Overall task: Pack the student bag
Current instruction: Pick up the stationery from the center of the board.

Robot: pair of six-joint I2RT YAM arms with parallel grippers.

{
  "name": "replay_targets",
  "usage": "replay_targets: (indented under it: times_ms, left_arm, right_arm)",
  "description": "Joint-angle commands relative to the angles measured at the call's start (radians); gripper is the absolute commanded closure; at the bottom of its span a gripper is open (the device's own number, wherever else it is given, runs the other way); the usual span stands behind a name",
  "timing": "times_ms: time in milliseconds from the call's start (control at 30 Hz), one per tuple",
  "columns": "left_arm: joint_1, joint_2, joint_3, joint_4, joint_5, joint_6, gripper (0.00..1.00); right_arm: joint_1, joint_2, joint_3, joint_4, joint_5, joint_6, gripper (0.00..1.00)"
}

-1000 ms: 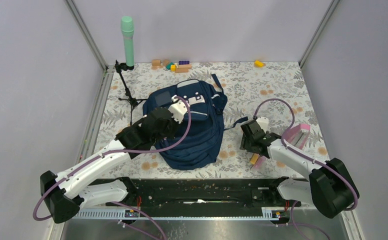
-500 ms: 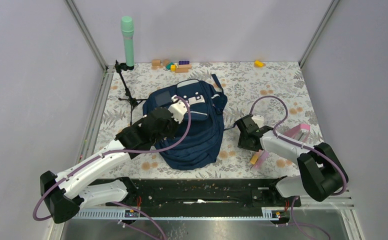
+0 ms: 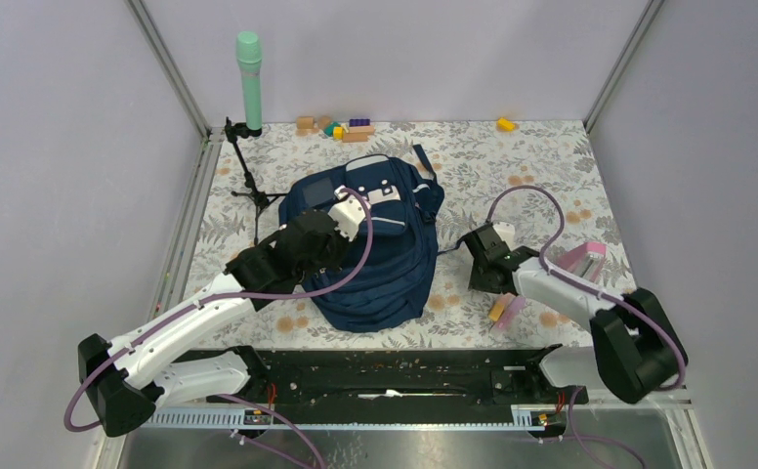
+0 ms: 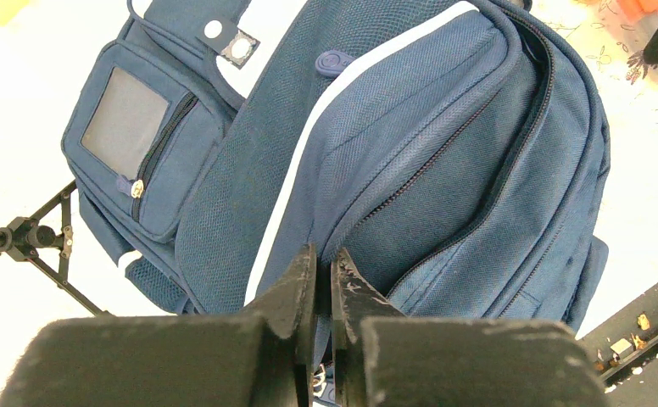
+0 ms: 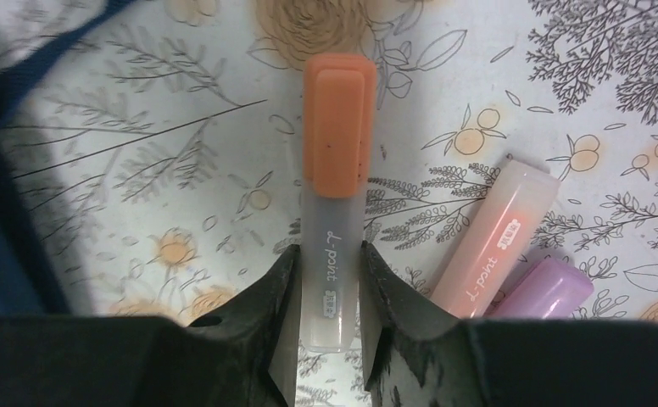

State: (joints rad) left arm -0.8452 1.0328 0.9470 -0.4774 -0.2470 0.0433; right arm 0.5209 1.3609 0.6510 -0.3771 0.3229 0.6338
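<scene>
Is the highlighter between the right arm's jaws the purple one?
No, the highlighter between the jaws of the right gripper has an orange cap; the purple one lies apart, off to one side.

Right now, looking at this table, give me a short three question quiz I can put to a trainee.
1. True or false: the left gripper is at the backpack with its jaws wide open.
2. What sits between the fingers of the right gripper? A a purple marker, B an orange-capped marker, C a toy block.
3. Fill in: the green tube on the tripod stands at the far ____ corner of the table.
Key: 1 false, the jaws are shut. 2 B. 3 left.
</scene>
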Motion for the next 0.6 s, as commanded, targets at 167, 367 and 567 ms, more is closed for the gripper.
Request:
replay_targets:
  times_ms: [167, 367, 567]
  left_arm:
    - [0.003, -0.054, 0.041, 0.094, 0.012, -0.033, 1.00]
    - [0.003, -0.053, 0.042, 0.093, 0.021, -0.036, 1.00]
    - [0.003, -0.057, 0.042, 0.091, 0.018, -0.036, 1.00]
  right_arm:
    - [0.007, -0.301, 0.035, -0.080, -0.247, -0.197, 1.00]
    - [0.030, -0.351, 0.120, -0.156, -0.594, -0.202, 1.00]
    - [0.197, -0.312, 0.225, -0.126, -0.725, -0.125, 1.00]
